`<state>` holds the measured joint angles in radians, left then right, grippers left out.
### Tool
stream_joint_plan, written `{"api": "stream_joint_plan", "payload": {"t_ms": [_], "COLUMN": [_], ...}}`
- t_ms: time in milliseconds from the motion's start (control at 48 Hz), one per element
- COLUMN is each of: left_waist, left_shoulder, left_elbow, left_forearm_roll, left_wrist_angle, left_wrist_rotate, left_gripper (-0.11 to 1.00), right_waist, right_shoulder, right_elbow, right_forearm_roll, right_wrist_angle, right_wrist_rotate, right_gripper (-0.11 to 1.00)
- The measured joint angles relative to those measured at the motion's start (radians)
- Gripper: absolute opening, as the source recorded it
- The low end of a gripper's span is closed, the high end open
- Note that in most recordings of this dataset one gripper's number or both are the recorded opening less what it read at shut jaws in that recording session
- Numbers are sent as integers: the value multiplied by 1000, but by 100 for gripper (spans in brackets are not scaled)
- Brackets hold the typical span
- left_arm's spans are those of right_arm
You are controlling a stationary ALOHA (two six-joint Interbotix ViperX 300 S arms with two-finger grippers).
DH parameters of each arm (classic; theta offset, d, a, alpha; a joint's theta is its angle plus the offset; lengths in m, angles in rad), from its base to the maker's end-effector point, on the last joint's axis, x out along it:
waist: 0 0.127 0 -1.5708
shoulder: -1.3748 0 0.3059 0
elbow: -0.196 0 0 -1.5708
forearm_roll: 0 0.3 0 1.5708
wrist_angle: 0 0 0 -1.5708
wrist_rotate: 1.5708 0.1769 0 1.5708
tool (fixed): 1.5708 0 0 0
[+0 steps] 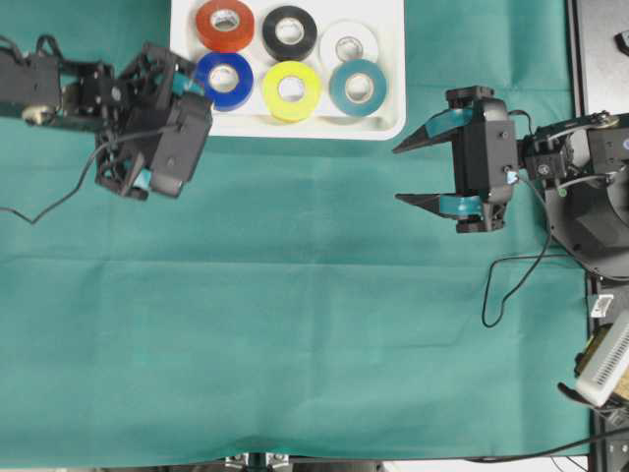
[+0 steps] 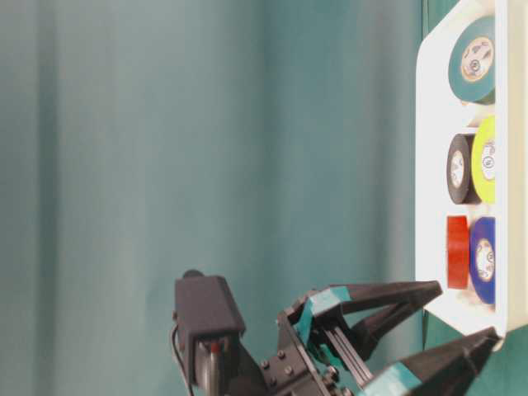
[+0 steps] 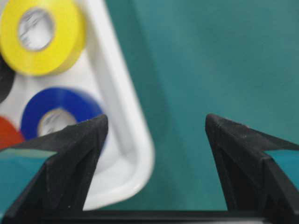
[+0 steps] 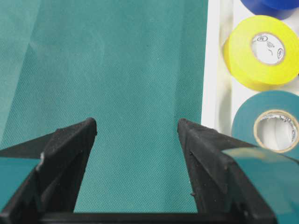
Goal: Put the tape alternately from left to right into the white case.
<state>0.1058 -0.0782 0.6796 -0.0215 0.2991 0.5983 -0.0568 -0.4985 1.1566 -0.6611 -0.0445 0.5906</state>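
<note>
The white case (image 1: 388, 126) is cut off by the overhead view's top edge, and the left wrist view is blurred.

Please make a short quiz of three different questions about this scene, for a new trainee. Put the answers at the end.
1. How many rolls of tape lie in the white case?
2. True or false: the right end effector holds the teal roll.
3. Which roll lies nearest the left end effector? A) white roll B) blue roll C) black roll

Key
1. Six, in two rows of three: red roll, black, white at the back; blue, yellow roll, teal at the front.
2. False. Its jaws are open over the green cloth, holding nothing.
3. B.
</note>
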Motion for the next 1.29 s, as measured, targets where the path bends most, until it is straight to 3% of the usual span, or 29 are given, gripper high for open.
{"api": "stream_joint_plan", "payload": {"t_ms": [208, 542, 750, 1000, 1292], "left_waist": [-57, -66, -67, -67, -74], "left_shoulder": [-8, -34, -72, -135, -222], "left_elbow": [28, 48, 87, 164, 253], "left_forearm_roll": [-2, -2, -3, -3, -3], "left_wrist_angle": [-57, -66, -77, -176, -256], "left_wrist_rotate": [-29, -127, -230, -347, -380], "left_gripper": [37, 37, 37, 37, 37], "right_waist": [0, 0, 0, 0, -2], "right_shoulder": [-28, -84, -121, -161, -221], "right_elbow": [11, 35, 48, 63, 91], "right_forearm_roll": [0, 2, 0, 0, 0], "right_wrist_angle": [-2, -9, -8, -9, -6], "right_wrist_rotate": [0, 0, 0, 0, 0], "right_gripper": [74, 74, 74, 74, 74]}}
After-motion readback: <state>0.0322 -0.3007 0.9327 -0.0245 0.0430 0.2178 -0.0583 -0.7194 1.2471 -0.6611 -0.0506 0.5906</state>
